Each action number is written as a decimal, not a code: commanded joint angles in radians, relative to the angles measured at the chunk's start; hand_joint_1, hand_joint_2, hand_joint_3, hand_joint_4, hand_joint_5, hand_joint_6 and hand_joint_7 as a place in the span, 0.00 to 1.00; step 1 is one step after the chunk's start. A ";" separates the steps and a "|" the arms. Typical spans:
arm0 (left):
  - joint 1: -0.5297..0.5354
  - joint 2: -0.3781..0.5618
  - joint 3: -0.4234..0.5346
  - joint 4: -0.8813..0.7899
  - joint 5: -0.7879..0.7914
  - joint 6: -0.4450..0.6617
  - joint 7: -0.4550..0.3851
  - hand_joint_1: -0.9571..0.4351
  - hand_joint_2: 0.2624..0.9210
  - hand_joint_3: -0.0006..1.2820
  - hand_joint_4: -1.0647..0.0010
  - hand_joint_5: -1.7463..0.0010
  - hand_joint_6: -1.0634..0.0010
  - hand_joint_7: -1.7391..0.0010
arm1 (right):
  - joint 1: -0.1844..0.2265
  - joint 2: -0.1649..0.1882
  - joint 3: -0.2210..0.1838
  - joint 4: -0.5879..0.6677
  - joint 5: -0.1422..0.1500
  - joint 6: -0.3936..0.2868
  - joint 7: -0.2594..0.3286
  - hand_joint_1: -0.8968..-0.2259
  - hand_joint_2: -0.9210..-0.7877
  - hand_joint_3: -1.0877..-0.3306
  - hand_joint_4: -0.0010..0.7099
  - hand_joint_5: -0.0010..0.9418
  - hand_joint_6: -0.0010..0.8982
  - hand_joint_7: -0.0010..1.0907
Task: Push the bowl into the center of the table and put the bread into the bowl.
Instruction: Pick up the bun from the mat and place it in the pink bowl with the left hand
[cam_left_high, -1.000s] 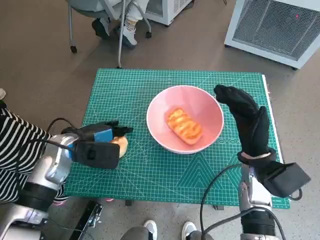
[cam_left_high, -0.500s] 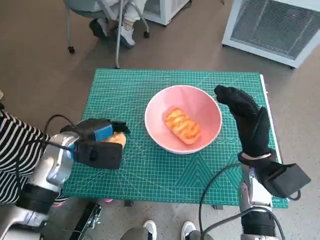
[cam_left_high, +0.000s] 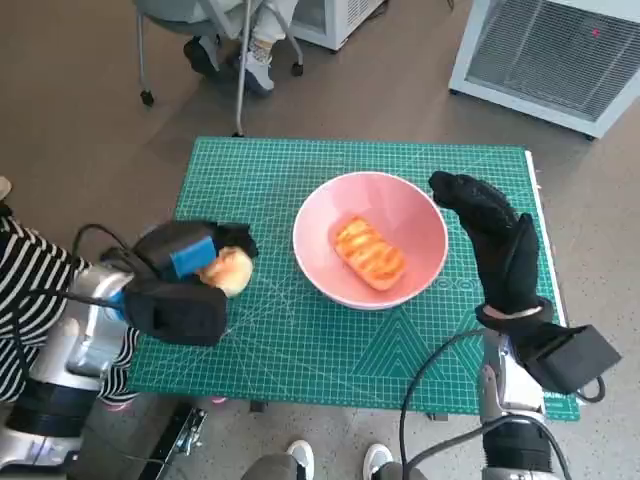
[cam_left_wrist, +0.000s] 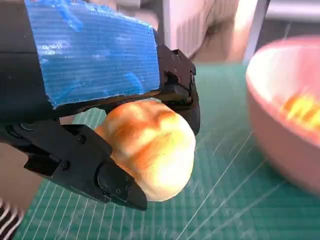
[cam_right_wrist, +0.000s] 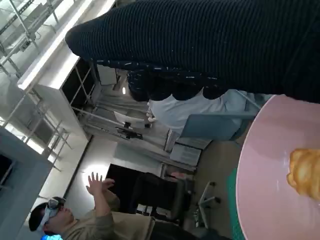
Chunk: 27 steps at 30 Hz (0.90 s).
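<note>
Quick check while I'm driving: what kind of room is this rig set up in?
Probably a lab or test workshop: a green cutting mat covers the small table, grey equipment cabinets stand on the bare floor, and the right wrist view shows a person wearing a headset.

In the left wrist view the pink bowl (cam_left_wrist: 287, 125) is blurred and cut off at the edge

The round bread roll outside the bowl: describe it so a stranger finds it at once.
Start at the green mat and find the pink bowl. Beside it, the left robot hand with blue tape holds a roll. It is plain, round and pale golden, unlike the long glazed bread in the bowl.
</note>
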 joint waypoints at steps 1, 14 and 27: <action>-0.036 0.003 0.039 -0.058 -0.041 0.004 -0.007 0.69 1.00 0.14 0.46 0.27 0.54 0.24 | 0.000 0.003 -0.004 0.028 -0.004 0.008 0.000 0.38 0.00 0.33 0.16 0.00 0.00 0.45; -0.120 -0.109 0.019 -0.138 -0.031 -0.007 0.077 0.69 1.00 0.17 0.51 0.24 0.58 0.21 | -0.013 0.005 -0.005 0.048 0.003 0.006 0.009 0.38 0.00 0.33 0.16 0.00 0.00 0.44; -0.241 -0.251 -0.092 -0.034 0.004 -0.080 0.136 0.69 1.00 0.16 0.45 0.26 0.61 0.22 | -0.010 0.005 -0.010 0.048 0.017 0.002 0.026 0.38 0.00 0.32 0.16 0.00 0.00 0.44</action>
